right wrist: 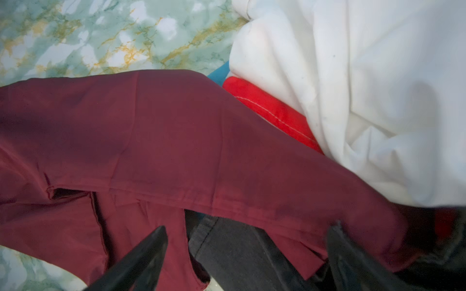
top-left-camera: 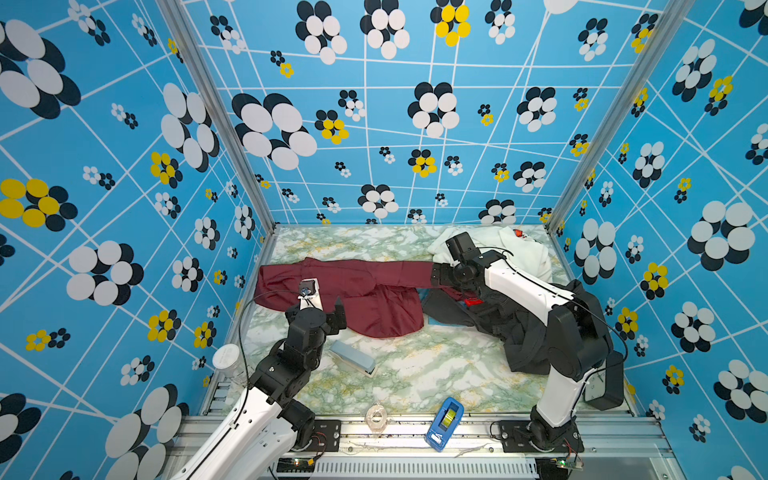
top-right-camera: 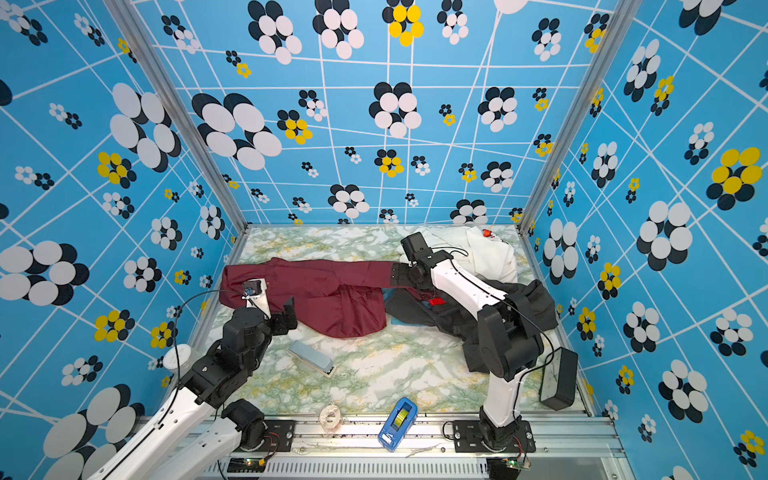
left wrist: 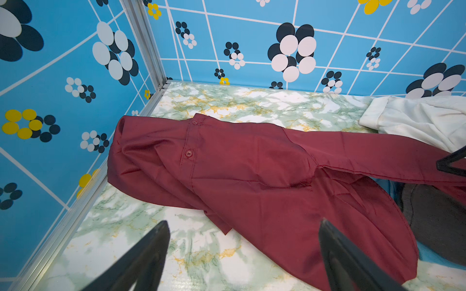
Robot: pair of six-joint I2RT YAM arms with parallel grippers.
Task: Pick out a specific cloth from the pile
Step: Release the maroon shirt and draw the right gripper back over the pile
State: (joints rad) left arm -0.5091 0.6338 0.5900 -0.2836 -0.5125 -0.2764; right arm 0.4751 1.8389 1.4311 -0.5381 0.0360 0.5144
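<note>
The cloth (top-left-camera: 357,286), a maroon buttoned shirt, lies spread across the left and middle of the table in both top views (top-right-camera: 328,291). One sleeve (right wrist: 227,141) stretches right into the pile (top-left-camera: 528,332) of dark grey trousers, white garment (top-left-camera: 525,249), bright red cloth (right wrist: 272,108) and blue cloth. My left gripper (left wrist: 244,223) hovers open over the shirt's near hem and bare table (left wrist: 201,252), holding nothing. My right gripper (right wrist: 248,226) stands open just above the sleeve's edge and the grey trousers (right wrist: 239,252); in a top view the right gripper (top-left-camera: 440,276) sits at the sleeve's right end.
A grey-blue stapler (top-left-camera: 353,358) lies in front of the shirt. At the front edge are a blue tape dispenser (top-left-camera: 444,423) and a clear tape roll (top-left-camera: 376,415). A clear jar (top-left-camera: 226,360) stands front left, a black box (top-left-camera: 604,384) front right. Patterned walls close three sides.
</note>
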